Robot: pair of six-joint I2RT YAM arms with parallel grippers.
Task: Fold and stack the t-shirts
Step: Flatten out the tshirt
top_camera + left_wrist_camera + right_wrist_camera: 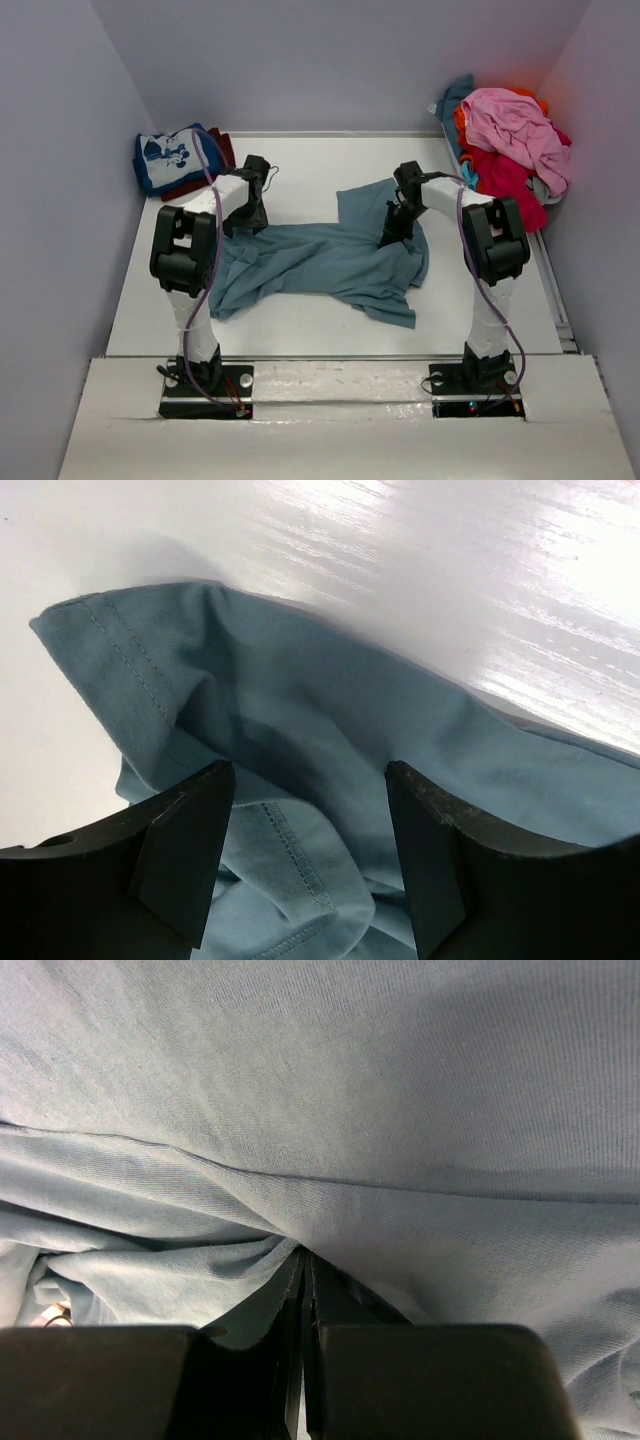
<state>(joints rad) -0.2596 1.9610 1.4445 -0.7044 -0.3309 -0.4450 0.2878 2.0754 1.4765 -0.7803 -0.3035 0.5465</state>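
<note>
Glossy white table [300, 330]; crumpled slate-blue tee [320, 262] (stitched hem).

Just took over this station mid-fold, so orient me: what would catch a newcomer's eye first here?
A blue-grey t-shirt sprawls crumpled across the middle of the table, the right end effector shut on a fold of it and the left end effector open over its hemmed edge. A bright heap of pink, red and orange shirts fills the far right corner; a folded cartoon-print shirt sits far left.

White table [300, 328], pale grey walls [350, 60].
</note>
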